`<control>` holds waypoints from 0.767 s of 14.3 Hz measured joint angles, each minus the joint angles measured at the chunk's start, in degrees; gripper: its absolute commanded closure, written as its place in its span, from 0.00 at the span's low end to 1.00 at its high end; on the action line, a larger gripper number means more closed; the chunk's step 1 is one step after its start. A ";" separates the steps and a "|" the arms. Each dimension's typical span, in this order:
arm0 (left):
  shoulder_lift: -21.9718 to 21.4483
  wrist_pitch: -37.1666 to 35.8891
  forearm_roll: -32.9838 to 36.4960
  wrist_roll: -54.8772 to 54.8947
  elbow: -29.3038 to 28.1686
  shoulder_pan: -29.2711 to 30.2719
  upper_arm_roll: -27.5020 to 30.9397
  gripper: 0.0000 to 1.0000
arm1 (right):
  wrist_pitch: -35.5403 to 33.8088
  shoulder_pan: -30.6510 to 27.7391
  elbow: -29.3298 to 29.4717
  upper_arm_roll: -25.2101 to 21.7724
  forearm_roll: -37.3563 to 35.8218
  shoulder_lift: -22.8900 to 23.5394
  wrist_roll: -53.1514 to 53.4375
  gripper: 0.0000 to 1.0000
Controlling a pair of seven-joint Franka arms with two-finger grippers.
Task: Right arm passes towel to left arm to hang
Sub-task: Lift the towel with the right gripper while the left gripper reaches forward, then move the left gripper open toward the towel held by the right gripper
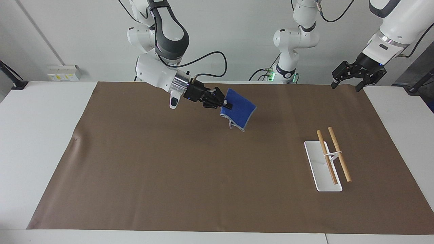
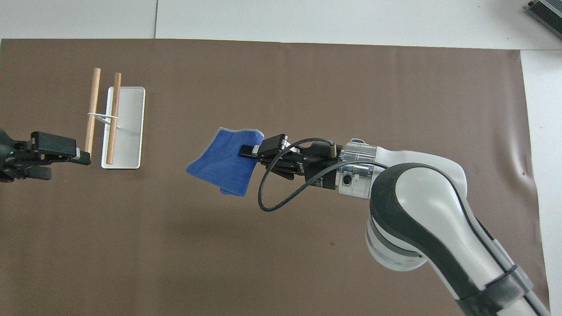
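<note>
The right gripper (image 1: 226, 103) is clamped on one edge of the towel (image 1: 239, 109), holding it in the air over the middle of the brown mat (image 1: 190, 176) so the free cloth hangs reachable. The left gripper (image 1: 350, 80), jaws apart, moves towards the towel, raised near the wooden rack (image 1: 330, 159) where the towel should hang.
</note>
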 measured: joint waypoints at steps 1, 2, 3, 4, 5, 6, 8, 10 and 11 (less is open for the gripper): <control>-0.73 0.51 -1.53 -4.58 -1.16 -0.15 -0.33 0.00 | 0.48 0.50 -0.01 0.01 0.77 0.00 0.00 1.00; -1.32 1.12 -2.64 -9.56 -2.03 -0.85 -0.60 0.00 | 0.57 0.74 -0.03 0.01 0.89 0.00 0.00 1.00; -1.78 2.07 -3.60 -14.36 -2.75 -1.89 -0.82 0.00 | 0.58 0.84 -0.03 0.01 0.90 0.00 0.00 1.00; -2.22 3.46 -4.91 -19.54 -3.59 -2.87 -1.06 0.00 | 0.76 0.94 -0.06 0.01 0.90 0.00 0.00 1.00; -2.65 5.01 -6.27 -24.68 -4.65 -3.56 -1.42 0.00 | 1.49 1.27 -0.08 0.00 0.91 0.00 0.00 1.00; -3.05 6.56 -7.06 -29.13 -5.80 -4.13 -1.84 0.00 | 2.58 1.92 -0.08 0.01 0.91 0.00 0.00 1.00; -3.75 9.76 -8.16 -36.49 -7.69 -5.72 -2.28 0.00 | 3.99 3.06 -0.08 0.02 0.91 0.00 -0.03 1.00; -4.35 13.99 -8.60 -44.08 -9.49 -8.10 -2.42 0.00 | 4.18 3.35 -0.09 0.02 0.91 0.00 -0.14 1.00; -4.74 16.41 -8.61 -47.79 -10.63 -9.49 -2.48 0.00 | 4.18 3.34 -0.09 0.01 0.91 0.00 -0.19 1.00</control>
